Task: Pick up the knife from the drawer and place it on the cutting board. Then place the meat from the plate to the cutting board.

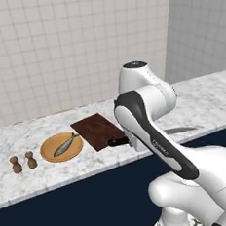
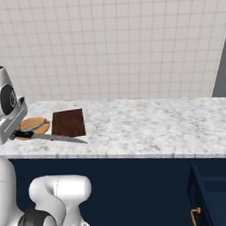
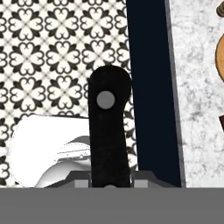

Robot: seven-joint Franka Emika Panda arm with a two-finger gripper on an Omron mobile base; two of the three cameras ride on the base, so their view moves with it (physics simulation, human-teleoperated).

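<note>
Bright even rendered light, faint soft shadows, no glare, sharp throughout

Small lettering runs along the arm's [image 1: 157, 145] dark side band, too blurred to read.

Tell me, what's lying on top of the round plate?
A small grey fish lies on the plate. The plate's middle beneath the fish is covered from sight.

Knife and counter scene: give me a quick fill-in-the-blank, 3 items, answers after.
1. The pincer is shut on the ____ of the knife.
2. The fish lies on the round ____.
3. The cutting board sits directly beside the plate, on the side away from the two small ____ shakers.
Missing words: handle; plate; brown
</note>
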